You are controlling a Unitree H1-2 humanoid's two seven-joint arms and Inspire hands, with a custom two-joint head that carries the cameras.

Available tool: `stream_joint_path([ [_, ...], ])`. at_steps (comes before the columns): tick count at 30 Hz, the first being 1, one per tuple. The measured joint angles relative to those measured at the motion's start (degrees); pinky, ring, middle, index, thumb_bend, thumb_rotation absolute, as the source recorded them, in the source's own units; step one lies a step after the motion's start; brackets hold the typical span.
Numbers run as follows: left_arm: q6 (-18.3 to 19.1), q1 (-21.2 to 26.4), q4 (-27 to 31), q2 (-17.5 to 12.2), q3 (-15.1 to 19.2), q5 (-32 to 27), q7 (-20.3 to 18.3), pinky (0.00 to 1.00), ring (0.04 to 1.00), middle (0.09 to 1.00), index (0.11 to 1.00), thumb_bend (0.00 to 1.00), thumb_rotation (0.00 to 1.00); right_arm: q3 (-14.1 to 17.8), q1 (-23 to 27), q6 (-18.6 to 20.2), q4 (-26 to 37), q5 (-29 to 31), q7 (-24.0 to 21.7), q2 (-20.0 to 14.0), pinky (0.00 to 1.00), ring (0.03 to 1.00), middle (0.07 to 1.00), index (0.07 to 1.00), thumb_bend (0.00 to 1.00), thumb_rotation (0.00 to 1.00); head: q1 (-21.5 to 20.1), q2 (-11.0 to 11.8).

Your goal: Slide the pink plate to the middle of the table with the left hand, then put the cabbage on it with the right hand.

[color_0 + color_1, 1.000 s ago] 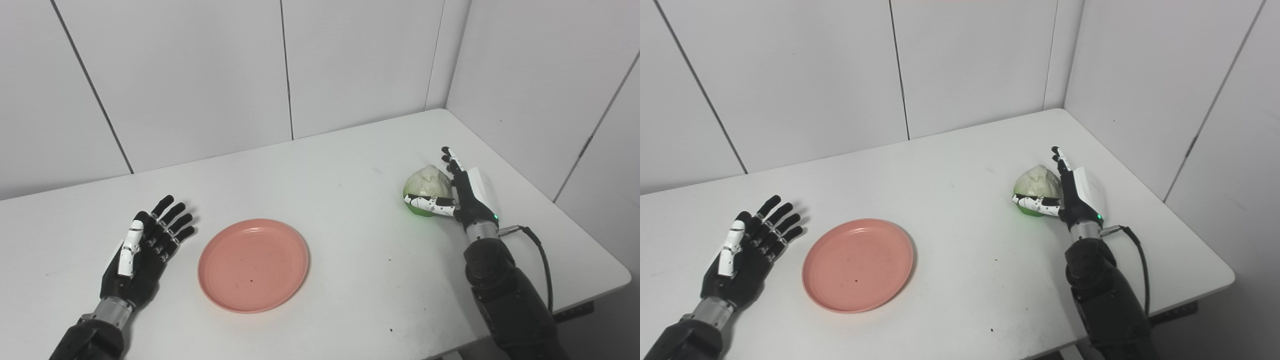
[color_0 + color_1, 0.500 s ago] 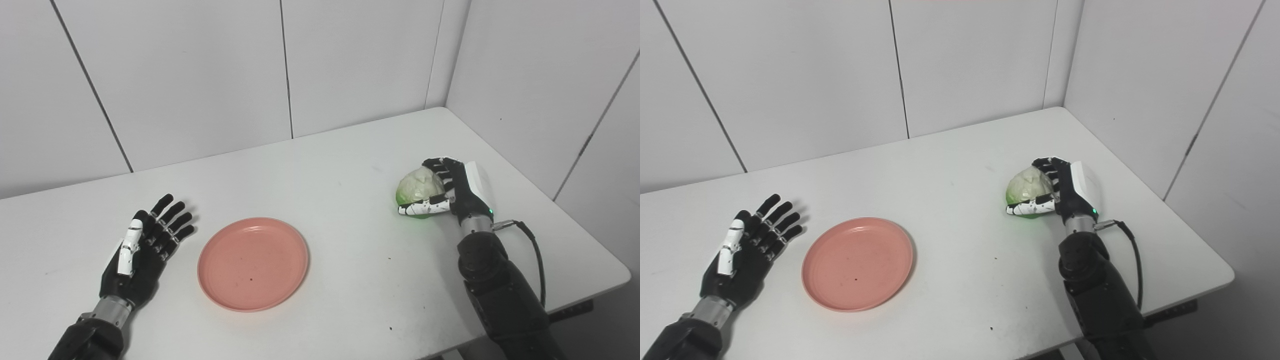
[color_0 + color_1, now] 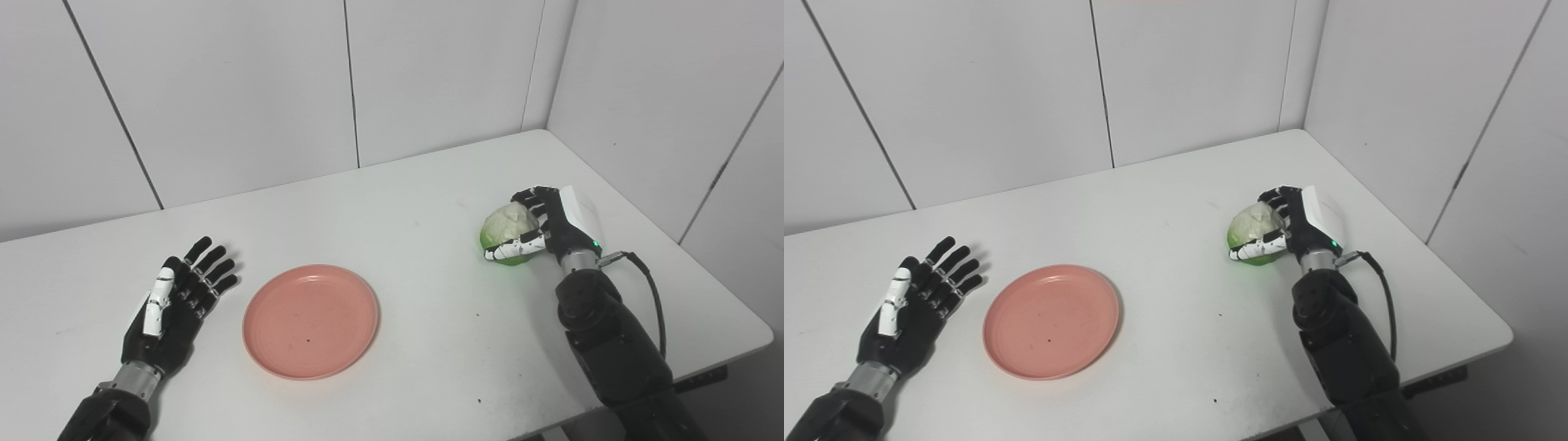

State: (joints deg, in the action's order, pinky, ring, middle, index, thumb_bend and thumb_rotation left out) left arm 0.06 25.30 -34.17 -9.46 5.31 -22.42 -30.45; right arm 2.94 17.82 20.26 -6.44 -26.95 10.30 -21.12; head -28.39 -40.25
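White table (image 3: pixel 422 202): cabbage (image 3: pixel 503 225) inside right hand (image 3: pixel 551 223) fingers (image 3: pixel 528 196).

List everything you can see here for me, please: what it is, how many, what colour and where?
Table: one, white, set into the corner of the walls.
Wall panels: several, pale grey, behind the table and along its right side.
Pink plate: one, pink, bare, lying flat left of the table's middle, near the front edge.
Cabbage: one, pale green, at the table's right side, inside the right hand's grasp.
Cable: one, black, running from the right wrist down the arm.
Left hand: one, black with a white thumb, open, palm up, left of the plate and apart from it.
Right hand: one, black and white, closed around the cabbage.
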Motion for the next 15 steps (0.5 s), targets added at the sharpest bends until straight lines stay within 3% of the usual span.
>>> stream_joint_path([
  [15,0.37,-1.32,2.54,0.13,-0.72,0.26,1.88,0.87,0.886,0.907,0.901,0.5,0.93,-0.48,0.21,1.63,13.95,-0.03,-3.43,1.92,0.38,0.448,0.495,0.485,0.52,0.13,2.02,-0.26],
])
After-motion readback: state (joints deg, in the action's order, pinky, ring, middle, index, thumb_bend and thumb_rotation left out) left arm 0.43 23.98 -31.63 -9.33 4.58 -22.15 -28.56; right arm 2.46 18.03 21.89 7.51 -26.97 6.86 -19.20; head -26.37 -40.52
